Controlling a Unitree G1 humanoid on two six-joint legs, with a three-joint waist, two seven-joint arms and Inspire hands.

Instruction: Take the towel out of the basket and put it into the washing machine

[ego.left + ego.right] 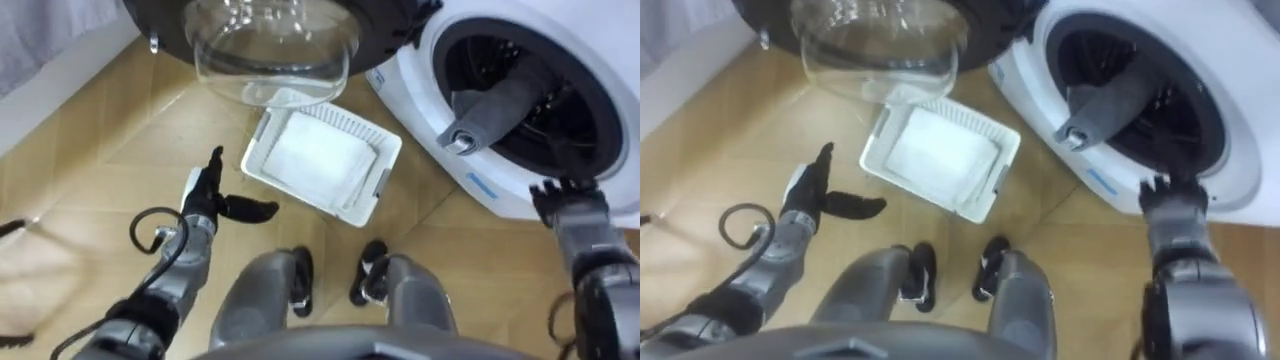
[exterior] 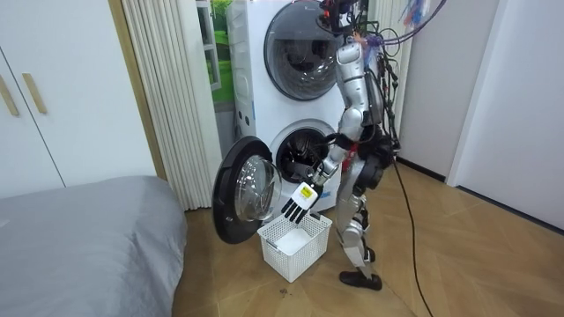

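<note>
Grey towel (image 1: 490, 112) draped in washing machine (image 1: 437, 150) drum mouth, just above right hand (image 1: 570, 210), apart from it; finger state unclear. Left hand (image 1: 205, 195) spread open beside white basket (image 1: 340, 120).

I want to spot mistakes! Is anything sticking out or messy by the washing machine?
Yes. A grey towel lies only partly inside the washing machine. One end pokes out over the rim of the drum opening. That looks odd because the open door would probably catch on it if it were swung shut.
</note>
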